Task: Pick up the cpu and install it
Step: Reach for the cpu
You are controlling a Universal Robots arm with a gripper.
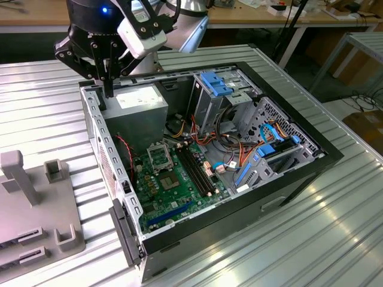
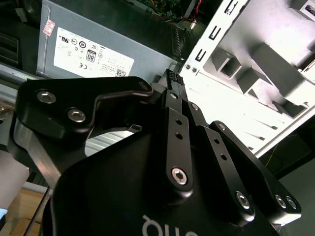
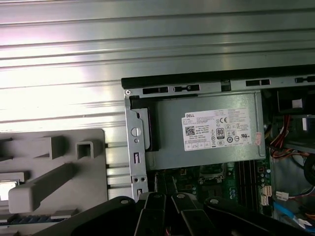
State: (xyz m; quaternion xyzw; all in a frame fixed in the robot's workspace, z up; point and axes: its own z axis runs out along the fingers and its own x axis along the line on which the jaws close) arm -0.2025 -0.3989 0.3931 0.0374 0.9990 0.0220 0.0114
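Over a corner of the open black computer case (image 1: 326,156) in the exterior view, the black two-finger tool (image 1: 108,89) hangs with its fingers pressed together, tips by the grey metal power supply box (image 1: 140,103) and the pale perforated case wall (image 1: 100,140). A green motherboard (image 1: 173,188) lies inside the case, and its metal-framed square socket (image 1: 160,156) sits near the power supply box, apart from the tool. The case stands on a ribbed silver metal surface (image 1: 287,245), with a grey plastic holder block (image 1: 36,209) on the same surface at the exterior view's left, near the case. In the second wrist view the tool (image 2: 170,78) is seen close up, tips meeting, pointing at where the power supply box (image 2: 93,46) meets the case wall (image 2: 209,49). The first wrist view has the tool (image 3: 166,196) links, the power supply box (image 3: 206,130), the surface (image 3: 147,49) and the holder block (image 3: 54,162). The cpu (image 3: 7,189), a small pale silver-grey flat square, lies on the holder block, cut by the frame edge, well apart from the tool.
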